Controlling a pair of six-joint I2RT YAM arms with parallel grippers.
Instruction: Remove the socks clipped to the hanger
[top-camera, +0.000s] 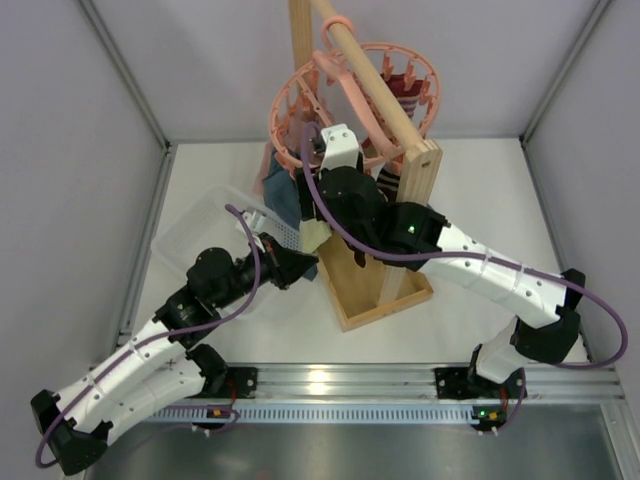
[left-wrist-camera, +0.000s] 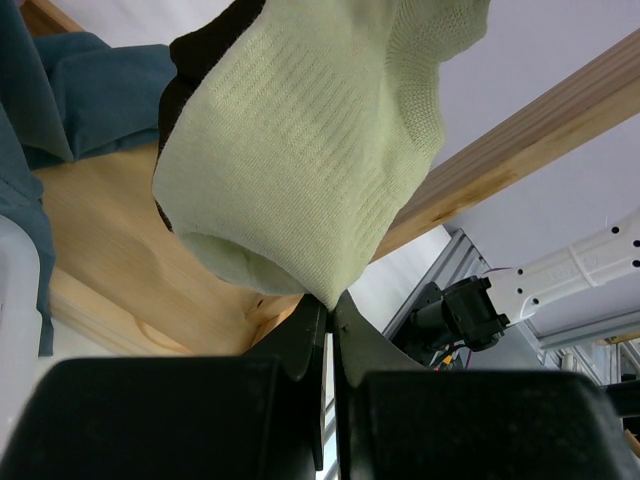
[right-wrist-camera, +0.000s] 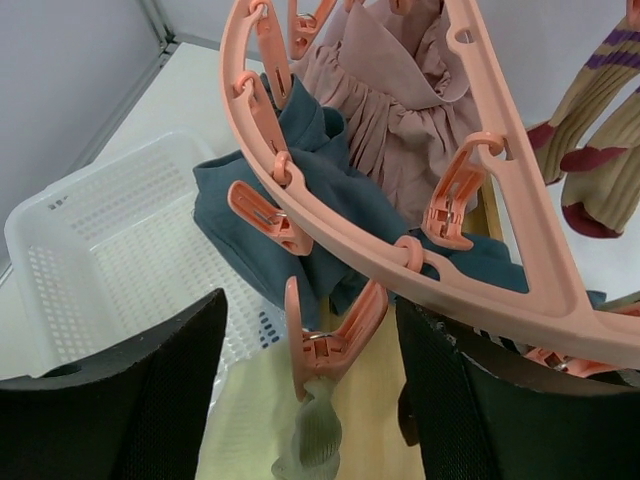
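Cream sock (left-wrist-camera: 300, 160) pinched by left jaws; right jaws wide (astride hanger peg (right-wrist-camera: 330, 335)), arm raised

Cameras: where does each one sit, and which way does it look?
Top camera: high behind the arms, looking down on the table, the pink hanger and both whole arms.
Left wrist camera: on the left arm, looking along the left gripper, shut on the pale sock.
Right wrist camera: on the right arm, facing the hanger through the open right gripper.
Shared: both wrist cameras see the pale sock.
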